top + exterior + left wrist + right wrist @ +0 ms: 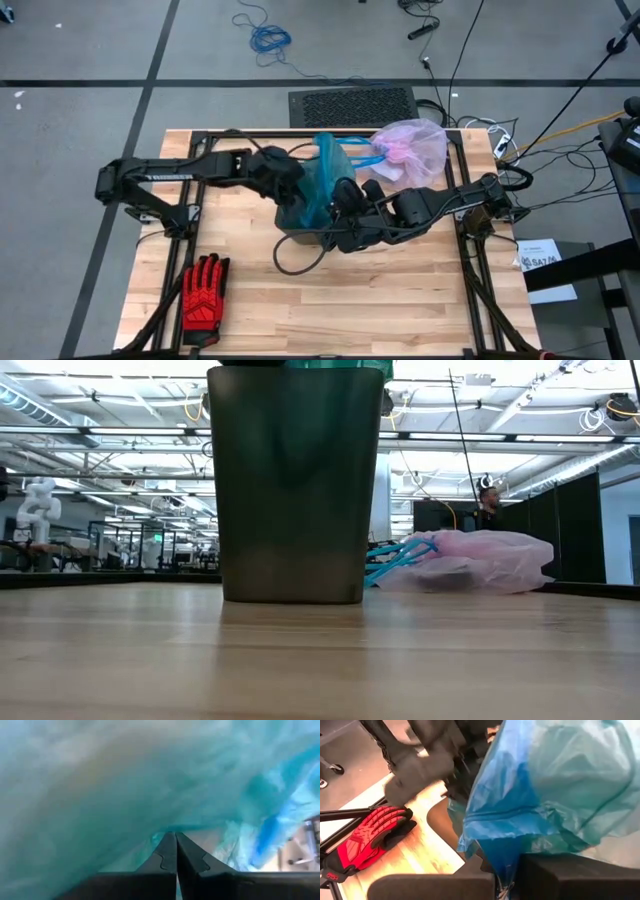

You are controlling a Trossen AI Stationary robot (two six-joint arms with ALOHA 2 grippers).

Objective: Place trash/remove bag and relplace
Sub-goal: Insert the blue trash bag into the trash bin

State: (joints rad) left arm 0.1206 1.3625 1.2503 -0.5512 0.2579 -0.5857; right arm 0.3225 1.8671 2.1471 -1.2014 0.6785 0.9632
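Note:
A dark bin (300, 228) stands mid-table and fills the middle of the low view (295, 485). A teal-blue plastic bag (326, 172) hangs over its mouth. My left gripper (296, 190) is shut on this teal-blue bag at the bin's left rim, and my right gripper (346, 200) is shut on it at the right rim. The bag (412, 148), a pale pink liner, lies crumpled on the table at the far right (470, 565), with blue drawstrings (395, 555) beside it. The trash is out of view. My left gripper pinches the teal-blue bag's thin film (170, 831) between its two fingertips (162, 857). The film billows over and ahead of the fingers, slack. My right gripper pinches a bunched, gathered part of the teal-blue bag (501, 857) between its two fingers (445, 885). Ahead of the fingers the bag spreads out in loose folds.
A red-and-black glove (205, 290) lies near the table's front left corner and also shows in the right wrist view (367, 837). A black mat (352, 105) lies on the floor beyond the far edge, with cables around it. A person (488, 500) stands far off in the room.

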